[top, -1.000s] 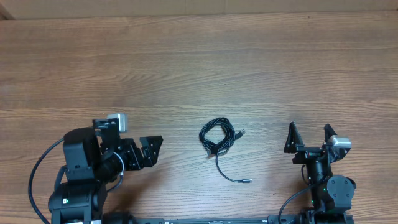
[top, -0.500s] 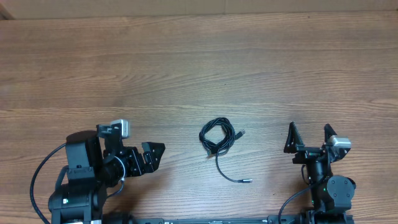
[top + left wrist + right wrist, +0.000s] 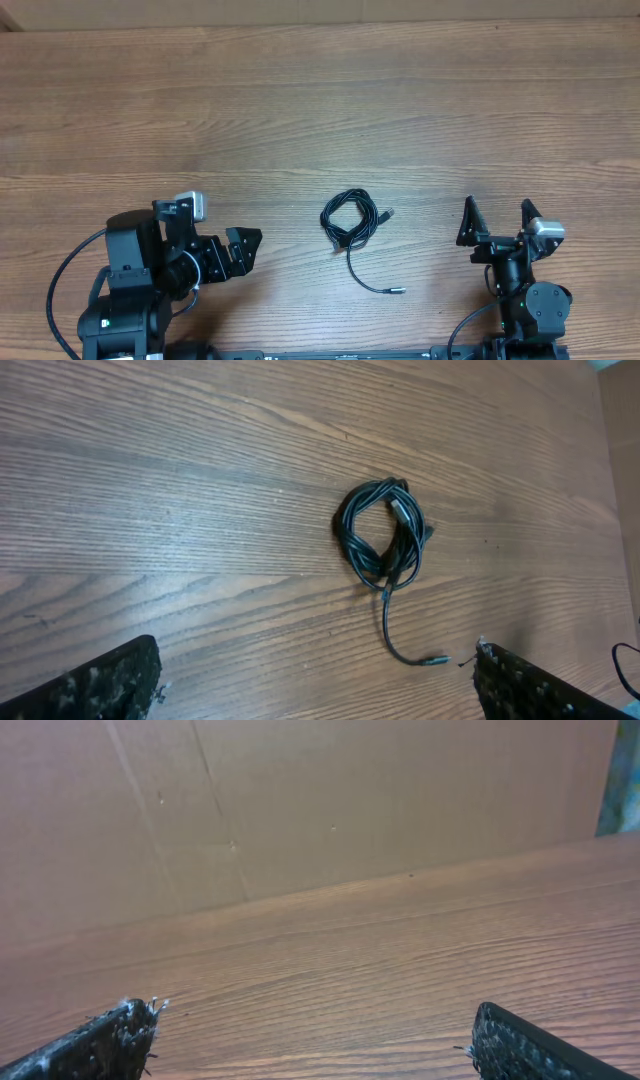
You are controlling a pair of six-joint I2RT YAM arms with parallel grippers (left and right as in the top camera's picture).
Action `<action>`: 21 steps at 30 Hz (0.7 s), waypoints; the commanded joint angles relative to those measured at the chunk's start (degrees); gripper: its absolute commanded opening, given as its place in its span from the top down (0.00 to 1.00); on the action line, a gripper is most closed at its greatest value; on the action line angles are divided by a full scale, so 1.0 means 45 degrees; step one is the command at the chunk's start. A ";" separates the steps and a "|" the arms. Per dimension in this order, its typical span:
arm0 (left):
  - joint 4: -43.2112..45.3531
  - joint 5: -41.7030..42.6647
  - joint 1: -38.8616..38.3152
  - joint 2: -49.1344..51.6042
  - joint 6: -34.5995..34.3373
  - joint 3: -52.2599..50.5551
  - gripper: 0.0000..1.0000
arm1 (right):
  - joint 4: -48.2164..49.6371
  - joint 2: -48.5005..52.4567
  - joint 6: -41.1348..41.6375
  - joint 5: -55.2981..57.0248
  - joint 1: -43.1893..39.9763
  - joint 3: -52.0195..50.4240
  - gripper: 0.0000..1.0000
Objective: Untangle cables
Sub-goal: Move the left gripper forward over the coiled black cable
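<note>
The cables (image 3: 348,221) lie as a small black coiled bundle on the wooden table, between the two arms. One loose end trails toward the front and ends in a silvery plug (image 3: 395,291). Another plug tip (image 3: 388,213) sticks out at the coil's right. In the left wrist view the bundle (image 3: 380,540) lies ahead and the trailing plug (image 3: 436,659) rests near the right fingertip. My left gripper (image 3: 243,249) is open and empty, left of the bundle. My right gripper (image 3: 497,222) is open and empty, right of the bundle; its view shows no cable.
The wooden table (image 3: 320,120) stretches far beyond the bundle. A brown cardboard wall (image 3: 300,800) stands at the table's far edge. Thick black wires run by each arm base at the front (image 3: 65,270).
My left gripper has shifted slightly, moving a little toward the front. The cables and the right arm have not moved.
</note>
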 commanded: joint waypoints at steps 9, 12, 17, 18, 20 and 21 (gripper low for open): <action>-0.0068 -0.0461 0.0068 0.0015 0.0078 0.0253 0.00 | 0.0063 -0.0029 -0.0015 0.0117 -0.0010 -0.0131 0.00; -0.0121 -0.0461 0.0068 0.0015 -0.0374 0.0253 0.00 | 0.0063 -0.0029 -0.0015 0.0117 -0.0010 -0.0131 0.00; -0.0131 -0.0461 0.0063 0.0019 -0.0427 0.0248 0.04 | 0.0063 -0.0029 -0.0015 0.0117 -0.0010 -0.0131 0.00; -0.0170 -0.0457 0.0063 0.0019 -0.0427 0.0248 0.05 | 0.0063 -0.0029 -0.0015 0.0117 -0.0010 -0.0131 0.00; -0.0306 -0.0466 0.0053 0.0019 -0.0423 0.0248 0.07 | 0.0063 -0.0029 -0.0015 0.0117 -0.0010 -0.0131 0.00; -0.0393 -0.0466 0.0053 0.0019 -0.0423 0.0248 0.07 | 0.0063 -0.0029 -0.0015 0.0117 -0.0010 -0.0131 0.00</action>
